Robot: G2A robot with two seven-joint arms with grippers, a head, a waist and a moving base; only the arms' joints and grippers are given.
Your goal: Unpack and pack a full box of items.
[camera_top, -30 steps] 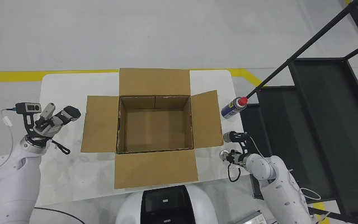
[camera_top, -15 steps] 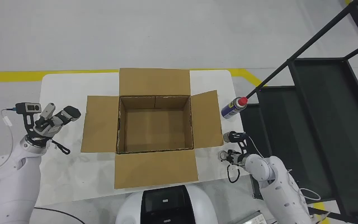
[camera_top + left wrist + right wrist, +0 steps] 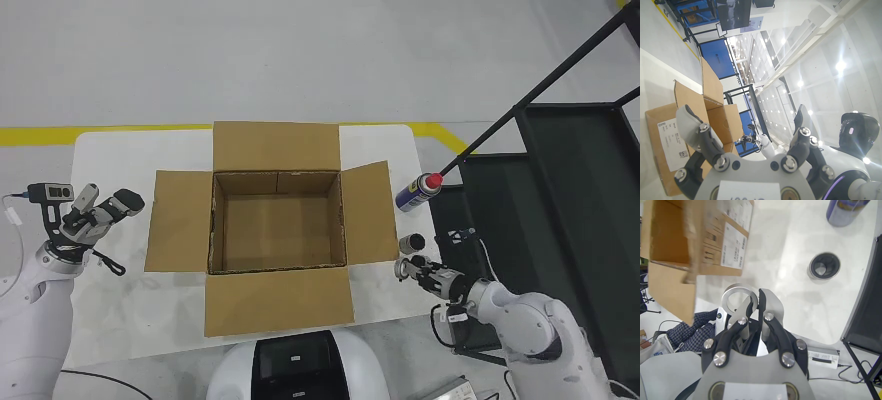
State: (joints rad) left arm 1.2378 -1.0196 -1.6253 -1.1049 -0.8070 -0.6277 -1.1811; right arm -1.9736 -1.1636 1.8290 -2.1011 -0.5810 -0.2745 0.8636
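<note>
- The right gripper [image 3: 755, 300] is clamped on the rim of a metal ring [image 3: 732, 294], one finger inside the hoop and one outside. There is almost no gap between the fingers.
- From above, the right gripper [image 3: 403, 268] sits at the near right corner of the desk [image 3: 120, 300], just beside the right flap of the cardboard box [image 3: 280, 300]. The ring is lifted off the desk.
- The left gripper [image 3: 105, 200] hangs over the left part of the desk, near the box's left flap. Its fingers are spread wide and hold nothing, as the left wrist view [image 3: 744, 119] confirms.
- The cardboard box stands mid-desk with all four flaps folded out, and its floor is bare.
- A dark cylinder [image 3: 411, 243] stands just beyond the right gripper. A spray can [image 3: 418, 190] with a red cap stands farther off, near the desk's right edge.
- A black rack [image 3: 560, 200] borders the desk on the right.
- The right wrist view shows the grip on the ring, the cylinder's hollow top [image 3: 824, 268] and the printed label on the box wall [image 3: 732, 249]. The top view is too coarse for these.
</note>
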